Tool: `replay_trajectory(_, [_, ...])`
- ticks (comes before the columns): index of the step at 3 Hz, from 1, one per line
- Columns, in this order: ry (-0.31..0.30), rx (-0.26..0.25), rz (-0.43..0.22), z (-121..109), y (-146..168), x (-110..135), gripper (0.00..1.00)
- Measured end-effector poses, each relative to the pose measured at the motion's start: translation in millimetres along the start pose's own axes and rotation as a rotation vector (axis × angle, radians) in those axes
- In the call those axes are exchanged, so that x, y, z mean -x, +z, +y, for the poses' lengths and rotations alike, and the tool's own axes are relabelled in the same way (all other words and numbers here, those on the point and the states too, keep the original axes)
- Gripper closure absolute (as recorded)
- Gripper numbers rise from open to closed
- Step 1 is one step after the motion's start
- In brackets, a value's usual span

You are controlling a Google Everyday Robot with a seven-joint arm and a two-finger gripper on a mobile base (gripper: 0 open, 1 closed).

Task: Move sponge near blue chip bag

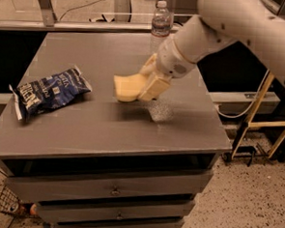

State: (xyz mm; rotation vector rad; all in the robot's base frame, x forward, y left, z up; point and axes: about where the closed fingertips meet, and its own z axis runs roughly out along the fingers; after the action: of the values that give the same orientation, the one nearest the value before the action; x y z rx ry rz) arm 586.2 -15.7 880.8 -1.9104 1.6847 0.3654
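Above the tabletop (107,128) centre, the gripper (144,88) pinches the sponge (124,88) by its right end between its fingers (155,85), seemingly held clear for carrying left toward the blue chip bag (49,91).

Pretty sure this is a robotics lab or workshop, not anyone's home. There's a big white robot arm (244,25) reaching over a grey metal drawer cabinet (107,133). Its cream two-finger gripper (144,84) hangs just above the middle of the top, clamped around a pale yellow foam sponge (126,87). You've got a speckled concrete floor (245,209), with a loose dark cable (98,1) trailing across it at the back. Grey metal frame posts (45,3) stand behind the cabinet. There's a yellow tubular frame (272,125) on the right and a wire basket (6,205) down at bottom left. A clear plastic water bottle (161,20) stands at the back edge.
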Motion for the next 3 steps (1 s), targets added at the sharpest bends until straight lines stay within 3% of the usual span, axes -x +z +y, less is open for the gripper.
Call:
replay_trajectory(1, [-0.073,0.024,-0.027,-24,30,37,1.00])
replay_trajectory(2, [-0.162,0.028,-0.032,-35,56,80,1.00])
replay_trajectory(3, [-0.187,0.038,-0.023,-33,71,95,1.00])
